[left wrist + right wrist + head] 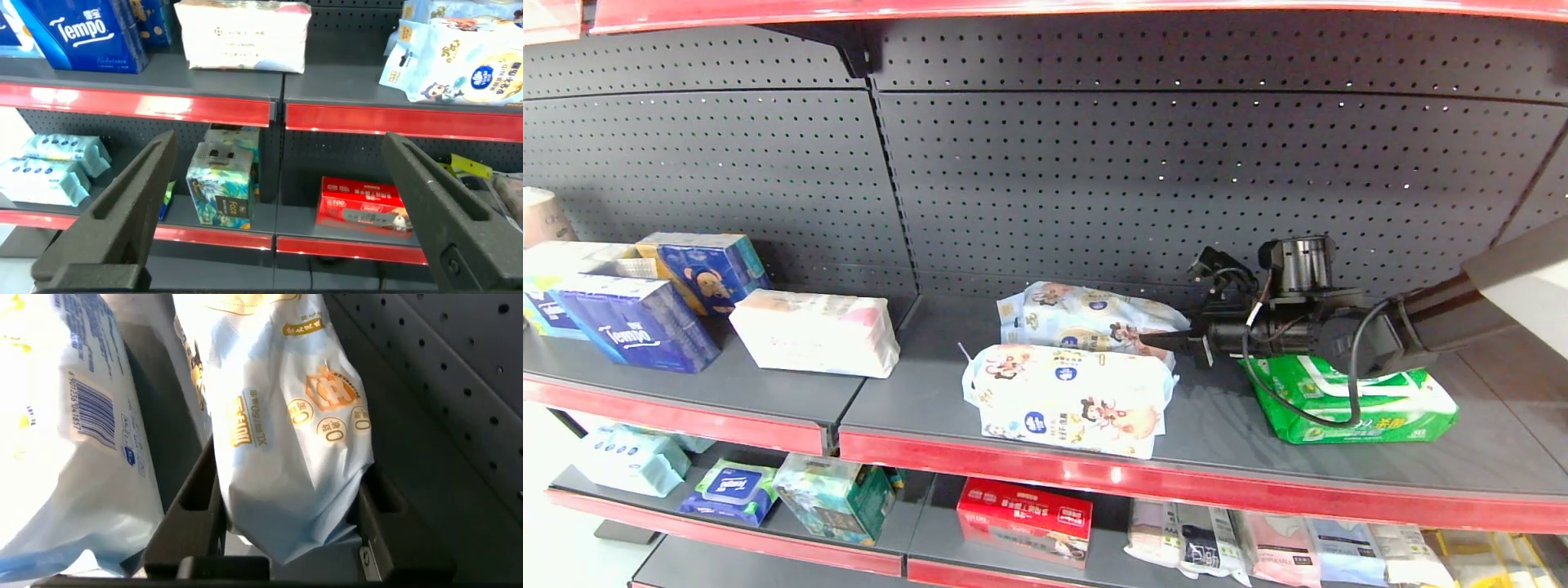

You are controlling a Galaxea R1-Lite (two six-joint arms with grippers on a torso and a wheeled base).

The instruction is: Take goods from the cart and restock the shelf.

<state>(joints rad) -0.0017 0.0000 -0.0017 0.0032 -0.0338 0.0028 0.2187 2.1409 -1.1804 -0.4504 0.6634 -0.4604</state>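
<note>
The dark grey metal shelf (1225,433) with its red front lip runs right across in front of me, with pegboard behind it and more stocked boards below. Along it sit blue tissue boxes (633,318), a white wrapped tissue block (817,331), two soft white plastic packs printed with cartoons, and a green plastic pack (1380,404) lying flat beneath the right arm. The front cartoon pack (1070,400) lies along the lip. The rear cartoon pack (1086,314) lies just behind it, close to the pegboard, and I take that one for the item being stocked. The right gripper (1172,339) comes at it from the side, low over the board, and its fingers (194,513) clasp the pack's near end, the wrapper bulging between them. Holding it sideways by the end looks like a way to slot it in behind the front pack without knocking that one off the lip. The left gripper (279,140) hangs lower, facing the boards underneath, spread wide with nothing in it, probably kept clear of the work.
</note>
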